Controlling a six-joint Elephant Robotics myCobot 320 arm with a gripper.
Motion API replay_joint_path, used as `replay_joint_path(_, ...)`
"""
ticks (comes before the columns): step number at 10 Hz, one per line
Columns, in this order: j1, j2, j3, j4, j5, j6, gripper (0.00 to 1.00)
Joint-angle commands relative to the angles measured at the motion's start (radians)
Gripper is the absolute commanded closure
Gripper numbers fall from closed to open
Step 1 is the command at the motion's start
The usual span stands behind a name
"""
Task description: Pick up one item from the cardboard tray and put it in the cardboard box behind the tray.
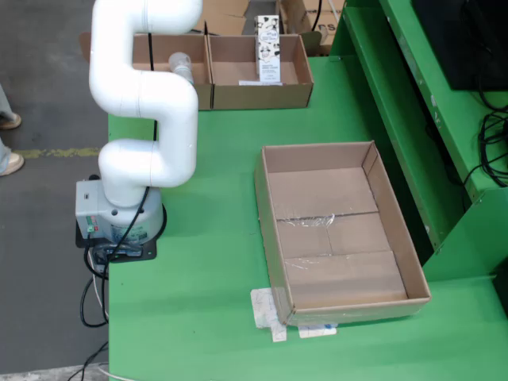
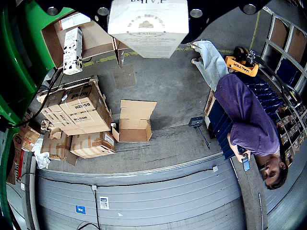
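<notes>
The large cardboard tray (image 1: 333, 198) lies on the green table (image 1: 206, 302) and shows nothing inside. Behind it stand two cardboard boxes; the right one (image 1: 295, 87) holds an upright white printed carton (image 1: 268, 48). My gripper is out of the fixed view; only the white arm (image 1: 143, 87) shows there. In the wrist view the gripper's black body (image 2: 216, 17) runs along the top edge, with a white carton (image 2: 147, 24) held tight against it. The fingertips are hidden behind that carton. The upright carton (image 2: 73, 50) also shows in its box at the upper left.
The left rear box (image 1: 171, 75) holds a clear cylindrical object (image 1: 181, 65). A raised green ledge (image 1: 397, 119) borders the table on the right. The wrist view looks out over the floor: stacked cartons (image 2: 76, 115), an open box (image 2: 134, 122), a person in purple (image 2: 249, 115).
</notes>
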Motion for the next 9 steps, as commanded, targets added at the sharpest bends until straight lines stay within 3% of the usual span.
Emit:
replay_joint_path(1, 0.016, 0.075, -0.602, 0.238, 0.007, 0.027, 1.00)
replay_joint_path(9, 0.022, 0.123, -0.864, 0.465, 0.028, 0.068, 1.00)
